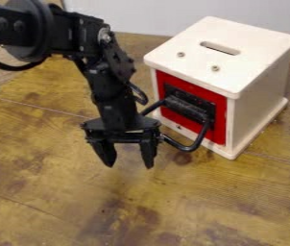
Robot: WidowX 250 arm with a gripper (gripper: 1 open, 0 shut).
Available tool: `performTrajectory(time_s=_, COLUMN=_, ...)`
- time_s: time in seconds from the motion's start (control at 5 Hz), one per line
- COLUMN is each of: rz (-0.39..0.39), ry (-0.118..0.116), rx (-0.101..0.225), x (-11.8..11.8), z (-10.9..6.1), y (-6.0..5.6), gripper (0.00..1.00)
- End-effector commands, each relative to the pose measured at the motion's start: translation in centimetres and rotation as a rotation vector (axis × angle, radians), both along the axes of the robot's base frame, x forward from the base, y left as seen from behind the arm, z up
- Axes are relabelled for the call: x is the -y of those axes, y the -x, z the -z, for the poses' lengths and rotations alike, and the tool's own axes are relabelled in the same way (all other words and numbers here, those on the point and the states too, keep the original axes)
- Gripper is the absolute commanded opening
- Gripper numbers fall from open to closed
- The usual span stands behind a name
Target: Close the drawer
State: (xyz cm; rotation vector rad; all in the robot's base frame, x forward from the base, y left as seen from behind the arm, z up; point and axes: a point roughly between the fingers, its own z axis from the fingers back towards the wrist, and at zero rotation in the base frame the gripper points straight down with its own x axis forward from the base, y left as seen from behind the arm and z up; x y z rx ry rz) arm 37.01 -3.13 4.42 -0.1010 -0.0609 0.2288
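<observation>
The red drawer [186, 101] sits in the front of a white cabinet [244, 72] with a slotted top. Its red front panel looks about flush with the cabinet face. Its black loop handle [190, 123] sticks out toward the lower left. My gripper [126, 159] hangs on a black arm just left of the handle, fingers pointing down over the wooden table. Its jaws stand apart and hold nothing. The right finger [148, 154] is close to the handle's outer end, and I cannot tell if they touch.
The worn wooden table [58, 202] stretches to the left and front. The black arm [71, 43] reaches in from the upper left. A grey surface shows at the top left edge.
</observation>
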Motion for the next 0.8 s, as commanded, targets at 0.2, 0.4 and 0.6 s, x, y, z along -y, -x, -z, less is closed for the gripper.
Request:
performTrajectory(time_s=0.2, rz=-0.018, ry=0.011, rx=0.089, x=-0.44, z=-3.48, y=-0.61, gripper=1.00)
performTrajectory(time_s=0.4, rz=-0.018, ry=0.012, rx=0.086, x=-0.43, z=-3.43, y=-0.64, gripper=1.00)
performTrajectory(time_s=0.6, rz=-0.018, ry=0.012, rx=0.083, x=-0.42, z=-3.37, y=-0.68, gripper=1.00)
